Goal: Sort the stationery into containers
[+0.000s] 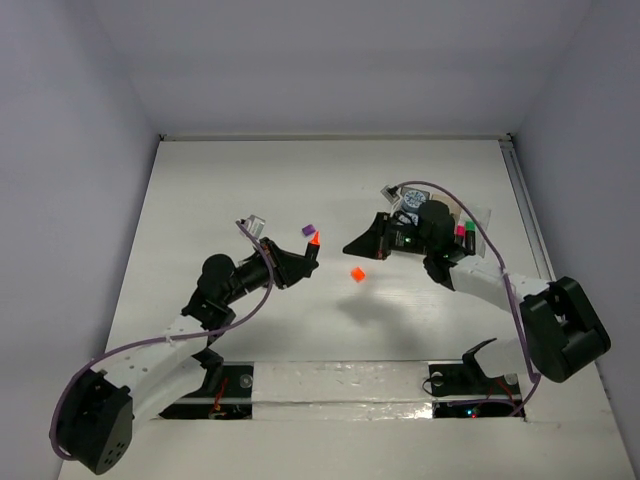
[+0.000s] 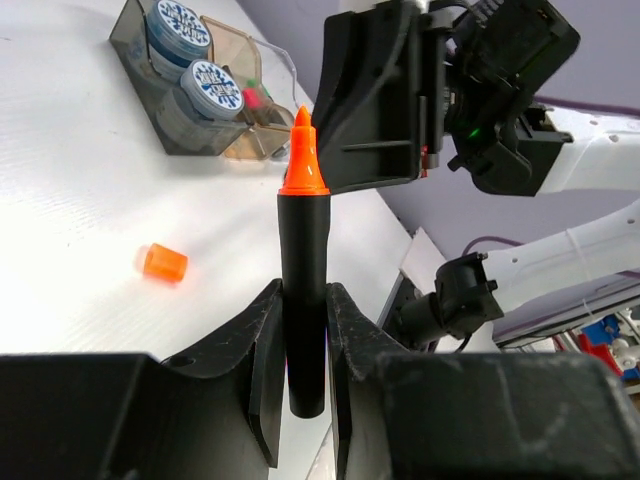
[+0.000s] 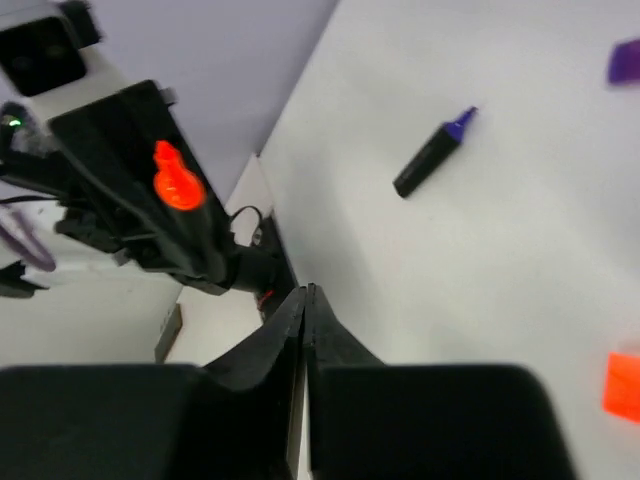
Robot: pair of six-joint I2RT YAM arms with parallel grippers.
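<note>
Clamping the orange highlighter [image 2: 303,240] in the left gripper [image 2: 303,310], with the jaws narrowed onto the black body, one finger on either side near its rear end. Holding it uncapped, raised off the table [image 2: 80,200], with the bare orange tip pointing to the back of the table. Facing the right gripper [image 3: 305,305] across a small gap, without contact.

Showing the right jaws pressed together in the right wrist view, with no gap between the fingers [image 3: 285,330] and nothing gripped.

Lying loose on the table:
- orange cap [image 1: 358,273], near and below the gap between the two grippers, apart from both;
- purple cap [image 1: 308,229], just beside the orange tip in the top view, resting on the table surface;
- purple highlighter [image 3: 433,155], uncapped and flat, seen from the right wrist only, apart from the purple cap.

Standing at the far right of the table, behind the right wrist:
- dark grey holder [image 2: 205,138], carrying two round blue-and-white pieces [image 2: 210,80] side by side;
- clear box [image 2: 238,55] with tan insert, right against the holder, with pink and green ends showing inside, otherwise too hidden to identify.
</note>
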